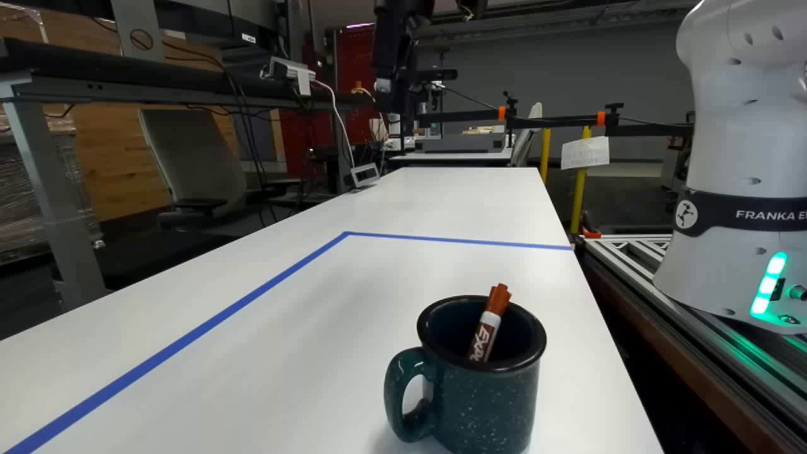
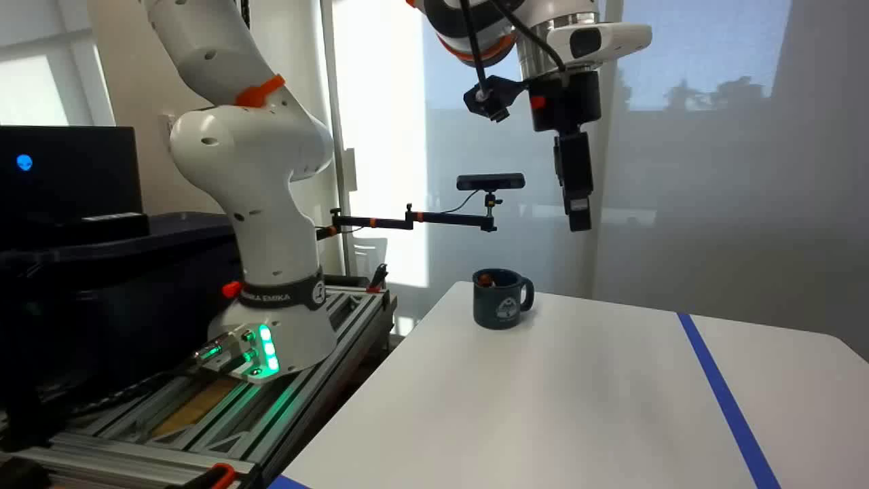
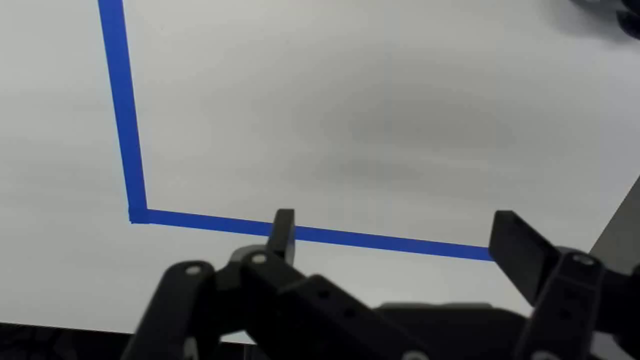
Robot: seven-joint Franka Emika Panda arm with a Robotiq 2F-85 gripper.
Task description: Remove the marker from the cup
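The cup, a squat dark green speckled mug, stands upright on the white table; it also shows in an exterior view near the table's far corner. The marker stands tilted inside the cup, its brown-orange cap above the rim; only its cap end shows in an exterior view. My gripper hangs high above the table, away from the cup, pointing down. In the wrist view the gripper is wide open and empty. A dark piece, seemingly the cup, shows at that view's upper right corner; the marker is out of view there.
Blue tape lines mark an area on the white table. The arm's base stands on a metal rail frame beside the table edge. A camera on a bar is fixed behind the cup.
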